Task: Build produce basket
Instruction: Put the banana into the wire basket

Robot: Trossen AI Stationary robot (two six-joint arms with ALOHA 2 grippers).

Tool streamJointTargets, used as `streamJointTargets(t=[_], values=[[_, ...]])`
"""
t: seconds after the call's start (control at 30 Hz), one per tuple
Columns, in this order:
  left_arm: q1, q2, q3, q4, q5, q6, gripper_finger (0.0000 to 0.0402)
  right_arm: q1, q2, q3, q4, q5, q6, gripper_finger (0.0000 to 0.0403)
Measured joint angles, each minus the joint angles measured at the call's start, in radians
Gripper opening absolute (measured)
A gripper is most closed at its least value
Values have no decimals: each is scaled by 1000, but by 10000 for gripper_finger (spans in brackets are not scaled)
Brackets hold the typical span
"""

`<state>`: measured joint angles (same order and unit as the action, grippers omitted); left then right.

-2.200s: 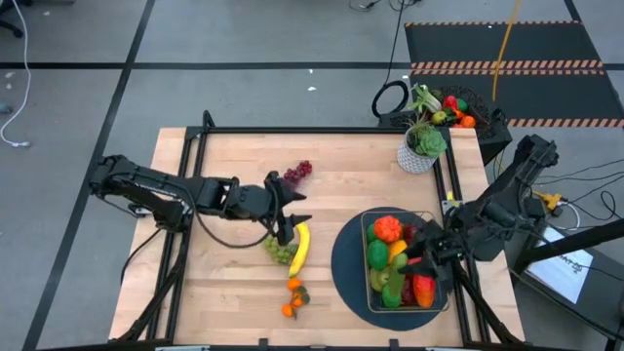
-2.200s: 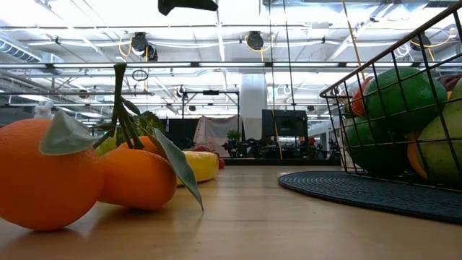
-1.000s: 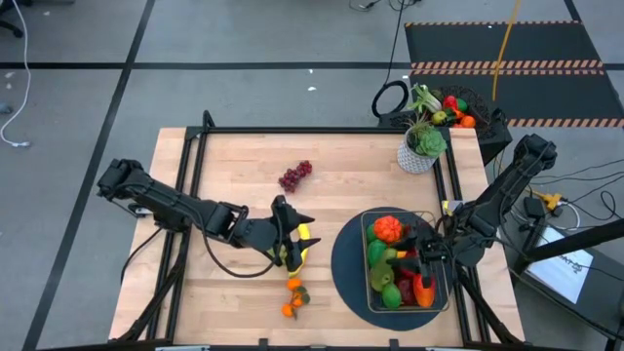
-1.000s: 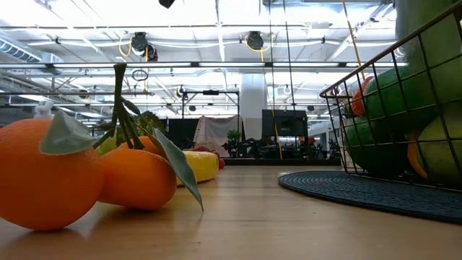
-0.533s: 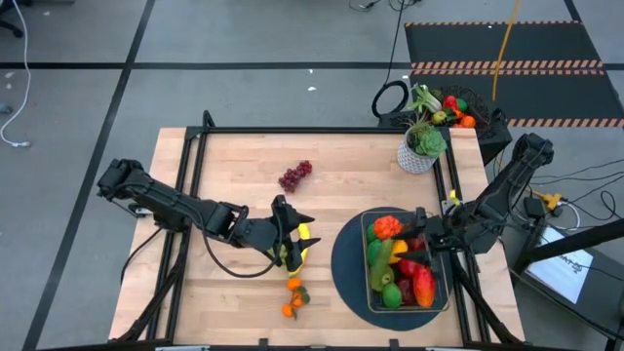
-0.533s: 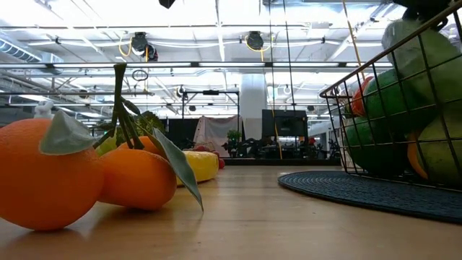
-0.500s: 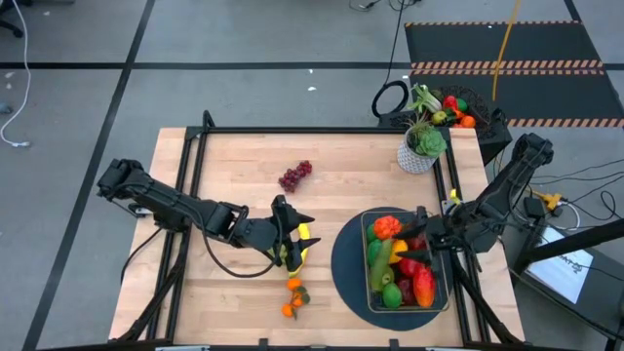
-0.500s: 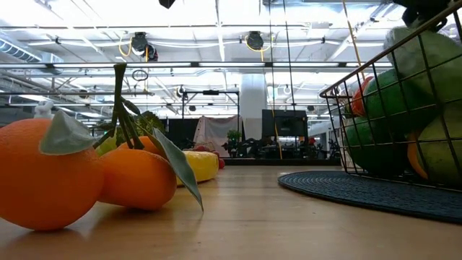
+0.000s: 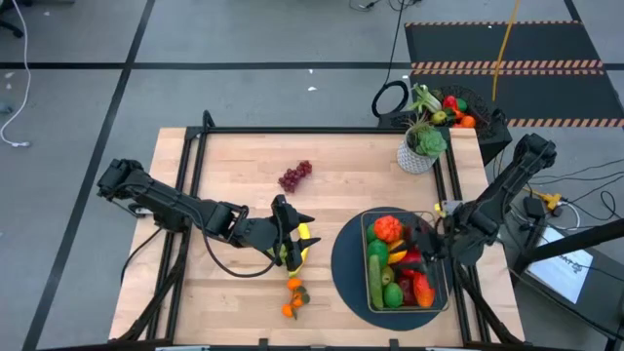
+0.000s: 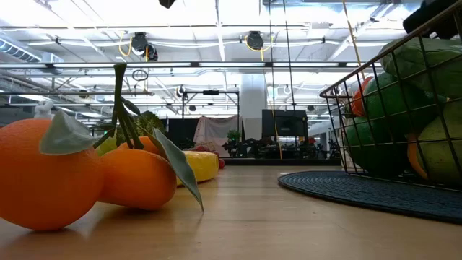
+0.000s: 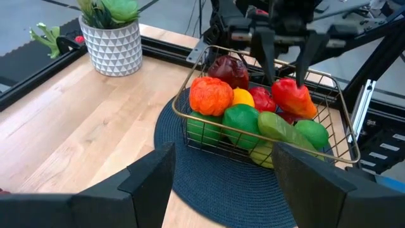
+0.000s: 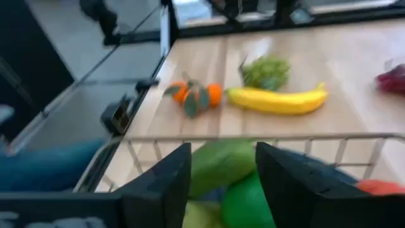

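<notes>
While the oranges (image 9: 291, 296) lie nearest you on the surface (image 9: 234, 166), with the banana (image 9: 301, 244) and green grapes (image 12: 266, 71) just beyond, note the change in the wire basket (image 9: 436, 292): the cucumber (image 9: 377, 283) your right gripper (image 9: 425, 243) carried a second ago now lies among the fruit, so that item is delivered. Its jaws stand apart, empty, above the basket. Your left gripper (image 9: 290, 237) has stayed low over the banana, jaws apart, holding nothing. Farther off, purple grapes (image 9: 294, 175) wait.

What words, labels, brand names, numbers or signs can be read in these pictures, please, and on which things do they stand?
None can be read: the produce, the basket, the white pot and both arms bear no legible text.
Orange-and-black striped floor marking: a pattern only, no words.
</notes>
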<state>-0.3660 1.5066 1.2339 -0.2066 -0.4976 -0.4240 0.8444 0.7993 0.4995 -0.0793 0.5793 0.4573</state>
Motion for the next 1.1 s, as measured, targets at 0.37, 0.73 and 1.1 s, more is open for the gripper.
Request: streamJointTargets(t=[0.37,0.73,1.1], values=[[13,36,0,-12,-3,-1,262,0,43,0,69,8,-141,95],[47,141,0,-43,-4,7,262,2,9,0,129,21,-209,82],[36,243,0,-89,-1,-64,336,2,8,0,123,20,-224,82]])
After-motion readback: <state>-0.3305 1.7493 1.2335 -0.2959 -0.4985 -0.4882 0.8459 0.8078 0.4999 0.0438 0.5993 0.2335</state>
